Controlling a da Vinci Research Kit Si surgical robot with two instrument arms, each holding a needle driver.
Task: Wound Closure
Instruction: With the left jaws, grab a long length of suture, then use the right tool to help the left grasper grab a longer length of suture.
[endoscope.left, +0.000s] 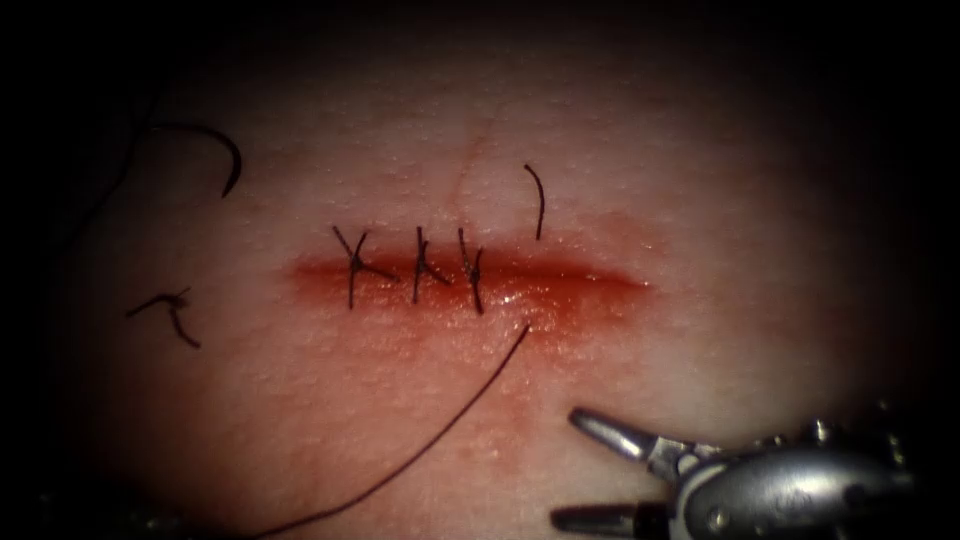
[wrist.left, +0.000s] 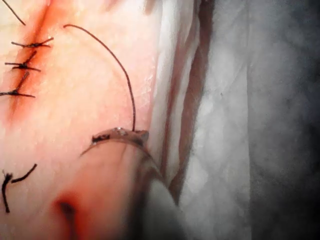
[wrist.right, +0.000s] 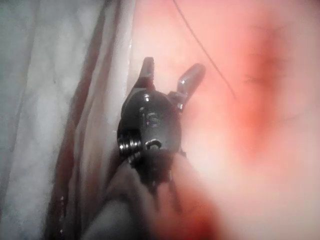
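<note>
the right tool (endoscope.left: 580, 468) hangs near the tissue (endoscope.left: 700, 200), jaws apart, holding nothing. the left tool (wrist.left: 120, 136) is clamped on the thread (endoscope.left: 440, 435), which runs up to the cut (endoscope.left: 560, 280). the needle (endoscope.left: 215, 150) lies loose on the tissue, far left of the cut

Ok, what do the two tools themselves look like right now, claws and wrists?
Right claw: two slim, tapered silver metal blades on a rounded grey metal wrist with round pins; stacked cable pulleys sit behind it. It holds nothing. Left claw: a small, dark, glinting metal tip, shut on the thread. The needle lies on the tissue, left of the cut.
</note>
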